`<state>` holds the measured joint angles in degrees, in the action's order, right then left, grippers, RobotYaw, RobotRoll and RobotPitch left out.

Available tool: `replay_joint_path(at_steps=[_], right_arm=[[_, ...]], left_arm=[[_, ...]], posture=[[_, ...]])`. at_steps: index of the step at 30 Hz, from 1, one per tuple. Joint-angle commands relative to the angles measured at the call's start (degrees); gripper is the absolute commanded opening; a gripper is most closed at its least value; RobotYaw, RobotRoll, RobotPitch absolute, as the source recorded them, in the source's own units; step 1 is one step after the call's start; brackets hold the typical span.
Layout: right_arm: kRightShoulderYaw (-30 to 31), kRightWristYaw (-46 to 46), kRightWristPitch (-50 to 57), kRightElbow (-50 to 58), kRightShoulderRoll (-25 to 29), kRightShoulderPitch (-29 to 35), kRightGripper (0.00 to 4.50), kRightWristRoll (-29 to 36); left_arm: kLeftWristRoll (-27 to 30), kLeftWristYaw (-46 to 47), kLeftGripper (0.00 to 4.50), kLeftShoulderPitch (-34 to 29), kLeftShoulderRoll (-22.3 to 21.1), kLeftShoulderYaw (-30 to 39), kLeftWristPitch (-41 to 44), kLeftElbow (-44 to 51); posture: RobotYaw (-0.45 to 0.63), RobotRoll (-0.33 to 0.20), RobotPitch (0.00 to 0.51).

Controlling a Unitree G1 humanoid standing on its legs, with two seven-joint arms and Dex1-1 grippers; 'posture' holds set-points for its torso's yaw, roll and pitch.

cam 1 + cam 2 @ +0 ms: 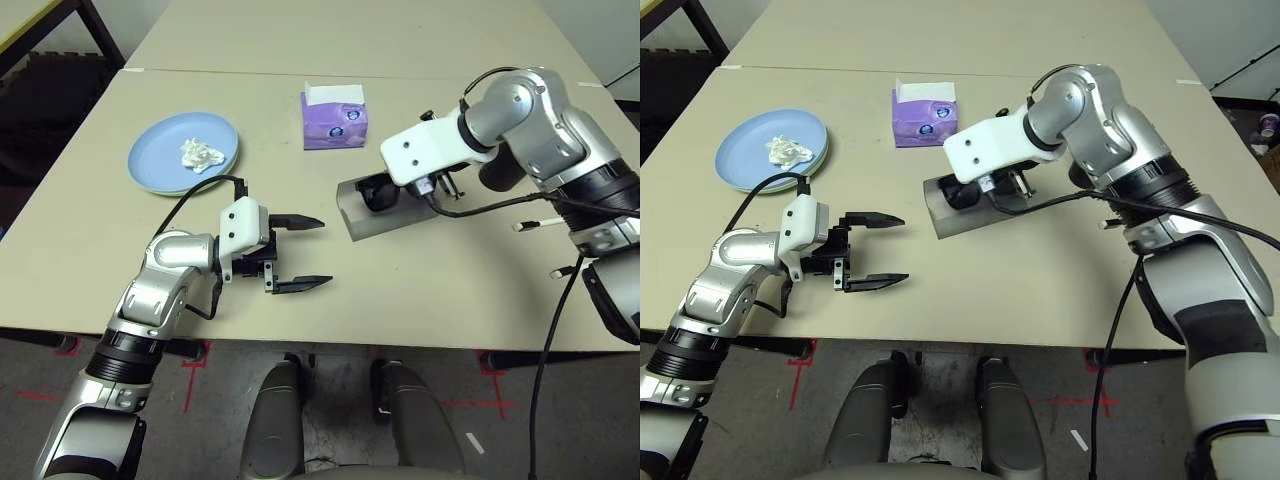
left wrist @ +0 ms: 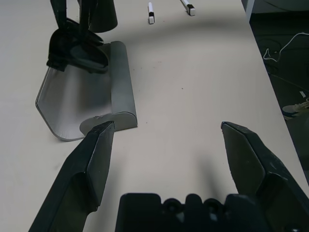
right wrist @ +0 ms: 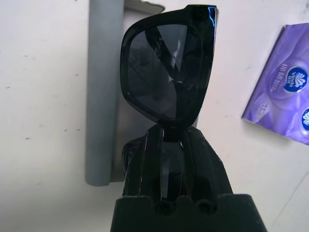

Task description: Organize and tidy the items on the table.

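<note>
The right end effector (image 3: 169, 140) has its two black fingers pinched together on the black sunglasses (image 3: 166, 72), gripping them at the frame so one dark lens stands out past the fingertips. It holds them over the open grey glasses case (image 1: 385, 212), which lies on the beige surface (image 1: 420, 290) near the middle, with its lid laid back flat and its rounded tray towards the robot's body. In the left wrist view the sunglasses (image 2: 77, 48) hang at the far end of the case's lid (image 2: 72, 104); whether they touch it cannot be told.

The left end effector (image 1: 300, 253) is spread wide with nothing between its fingers, pointing sideways towards the case and low over the surface, well apart from it.

A light blue plate (image 1: 184, 152) sits at the far left of the surface, stacked on a pale green one whose rim just peeks out in the right eye view, with a crumpled white tissue (image 1: 201, 154) in it. A purple tissue box (image 1: 334, 121) stands beyond the case. Two thin white pens (image 1: 538, 224) lie on the robot's right, partly behind the right arm.
</note>
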<state>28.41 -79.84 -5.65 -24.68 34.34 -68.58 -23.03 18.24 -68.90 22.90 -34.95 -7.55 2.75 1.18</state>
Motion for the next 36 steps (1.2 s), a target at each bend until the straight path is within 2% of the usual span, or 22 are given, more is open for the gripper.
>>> replay_joint_path(at_steps=[1, 20, 36], right_arm=[[0.30, 1.99, -0.40, 0.25, -0.55, -0.50, 0.52, -1.40], [-0.31, 2.55, 4.31, 9.31, -0.04, 4.19, 0.52, -1.73], [0.37, 5.98, 3.95, 8.77, 0.39, 6.27, 0.52, -4.98]], left_arm=[[-0.16, -0.02, 4.50, -0.53, -0.10, -0.44, 0.45, 0.65], [2.67, 5.36, 4.50, -0.53, 1.70, 3.32, 4.49, 1.67], [2.50, 5.30, 4.50, -0.09, 1.31, 3.34, 4.09, 1.27]], posture=[[0.02, 0.000, 0.190], [0.01, 0.000, 0.190], [0.01, 0.000, 0.191]])
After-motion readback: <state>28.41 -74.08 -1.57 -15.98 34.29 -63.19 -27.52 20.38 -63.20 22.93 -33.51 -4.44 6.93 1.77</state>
